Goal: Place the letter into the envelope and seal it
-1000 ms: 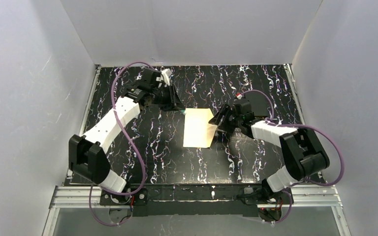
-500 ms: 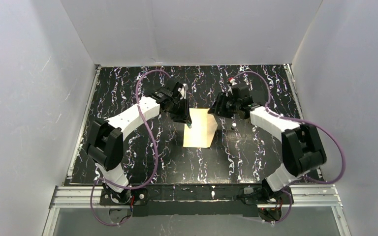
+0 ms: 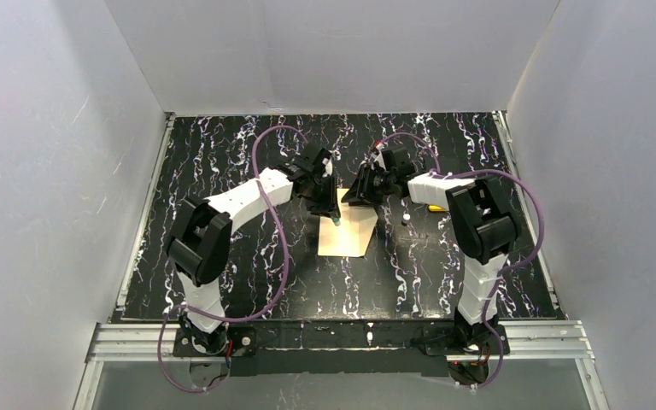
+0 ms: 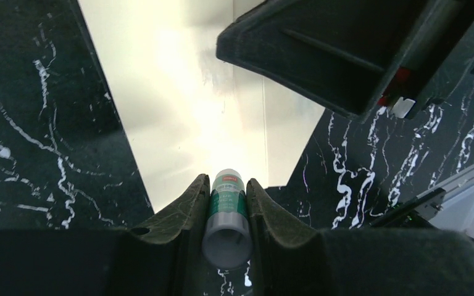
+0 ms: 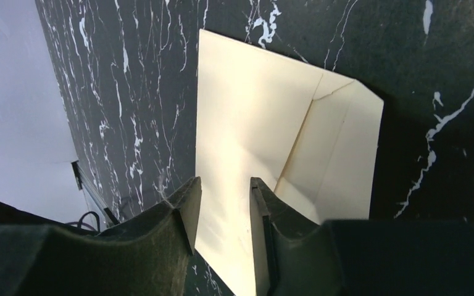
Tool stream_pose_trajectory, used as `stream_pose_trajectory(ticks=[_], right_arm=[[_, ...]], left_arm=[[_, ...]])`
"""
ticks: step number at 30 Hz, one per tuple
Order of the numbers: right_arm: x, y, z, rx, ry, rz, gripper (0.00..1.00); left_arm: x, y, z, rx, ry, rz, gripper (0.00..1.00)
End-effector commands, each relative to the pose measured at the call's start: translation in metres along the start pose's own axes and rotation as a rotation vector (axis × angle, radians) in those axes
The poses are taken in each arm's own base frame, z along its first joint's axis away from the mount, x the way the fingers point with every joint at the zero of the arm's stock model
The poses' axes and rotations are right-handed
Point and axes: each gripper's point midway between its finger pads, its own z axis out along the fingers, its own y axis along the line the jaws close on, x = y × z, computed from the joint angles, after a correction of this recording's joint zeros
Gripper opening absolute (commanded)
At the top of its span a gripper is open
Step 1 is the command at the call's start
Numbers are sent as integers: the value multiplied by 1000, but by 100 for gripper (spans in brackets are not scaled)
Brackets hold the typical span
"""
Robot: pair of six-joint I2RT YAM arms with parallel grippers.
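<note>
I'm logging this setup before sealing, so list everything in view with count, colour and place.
table: one, black with white veining, under everything
envelope: one, cream, table centre
glue stick: one, green label, in left jaws
small white item: one, right of envelope, unidentifiable
left arm: one, white and black, jaws shut on glue stick
right arm: one, white and black, jaws open above envelope

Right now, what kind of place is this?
Probably a robot test booth: plain white walls box in a black marbled table, with a left arm and right arm bolted at its near edge.
</note>
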Motion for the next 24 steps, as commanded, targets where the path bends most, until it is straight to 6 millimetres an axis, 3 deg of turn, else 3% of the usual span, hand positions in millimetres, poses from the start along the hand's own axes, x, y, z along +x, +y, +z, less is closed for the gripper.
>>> stream_pose_trajectory(ticks=[1,6,16,24], right_arm=[[-22,27,6,-99,-33,1,40],[-24,20,18,-94,-15,18,24],[-11,-34,44,59,56,48,23],[15,-79,44,209,162,82,24]], left_arm=[[-22,-11,5,-9,-83,22,0],[-31,-8,16,-34,-119,41,0],[-35,-9,45,-42,-166,131,0],[-37,6,64,-103,-184,183,0]])
